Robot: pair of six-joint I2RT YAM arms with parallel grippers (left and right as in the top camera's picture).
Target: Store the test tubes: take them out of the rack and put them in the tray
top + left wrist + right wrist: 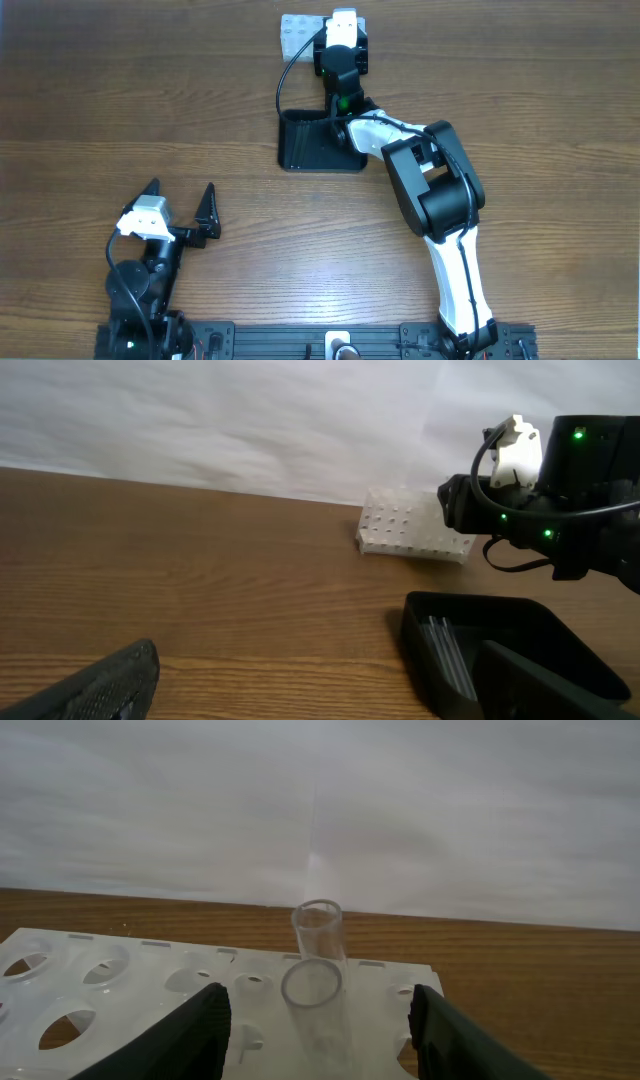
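A: At the far end of the worktop (120,90), the right end effector (318,1002) hangs over the white rack (120,970). It's about half open and gripping nothing, with two clear test tubes (318,935) standing upright between its fingers (200,1030), one behind the other.

B: And that's the catch. To my eye the step is picking one out, and the jaws straddle both. I'd centre on the nearer tube (320,1025), close gently below its rim, and lift straight up until it leaves its hole. Any tilt could bind it or rock the rack.

A: Where does it go?

B: The black tray (300,145), just beside the rack on the near side, with a few tubes (450,655) lying in it. Short carry.

A: Room to move?

B: Plenty leftward; bare wood there. The left end effector (181,195) rests well apart, near its base, splayed and empty. Watch the worktop's far edge close behind the rack, and the tray's wall on the way down.
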